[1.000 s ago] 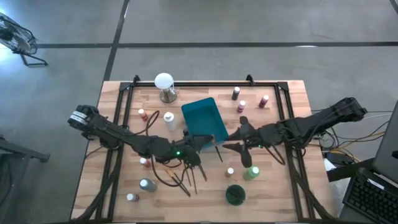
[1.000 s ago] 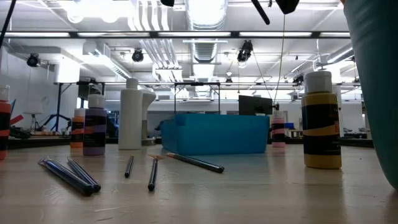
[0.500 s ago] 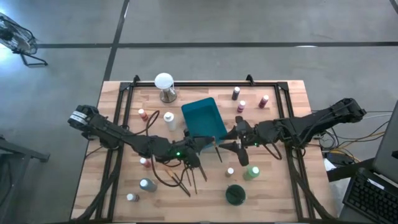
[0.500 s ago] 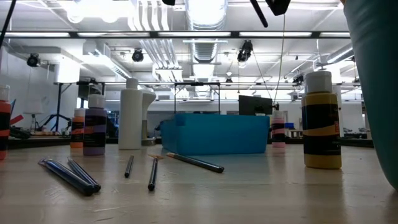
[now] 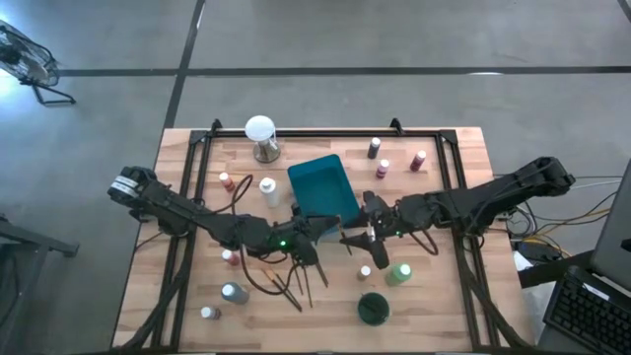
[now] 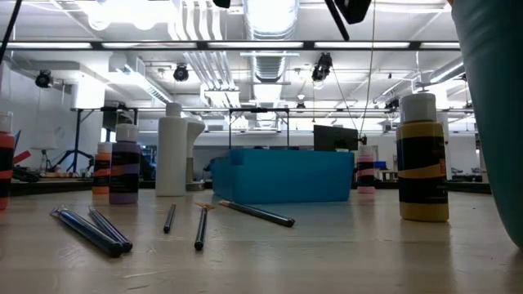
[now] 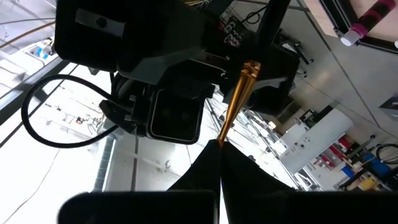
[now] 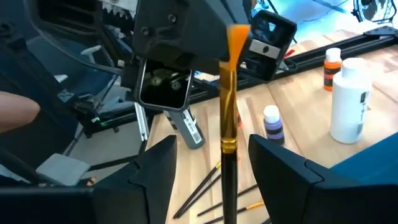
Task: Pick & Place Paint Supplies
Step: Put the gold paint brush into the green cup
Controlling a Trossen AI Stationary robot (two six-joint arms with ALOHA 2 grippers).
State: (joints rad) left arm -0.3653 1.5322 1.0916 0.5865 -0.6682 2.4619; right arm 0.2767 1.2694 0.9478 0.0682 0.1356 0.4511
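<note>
While left end effector (image 5: 330, 229) clamps brush (image 8: 227, 118), right end effector (image 5: 357, 237) (fingers apart) straddles it.

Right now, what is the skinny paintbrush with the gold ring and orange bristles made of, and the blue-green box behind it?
The thin paintbrush seems to have a dark glossy handle, perhaps lacquered wood, a shiny gold band that looks like metal, and soft orange bristles, likely synthetic. The teal rectangular tray looks like matte plastic: even colour, no shine.

The high view looks straight down on the whole counter (image 5: 434, 296). The low view sits at counter level, facing the room across the teal tray (image 6: 282, 175), which both show. Each wrist view looks close along one brush (image 8: 227, 112) toward the opposite arm.
</note>
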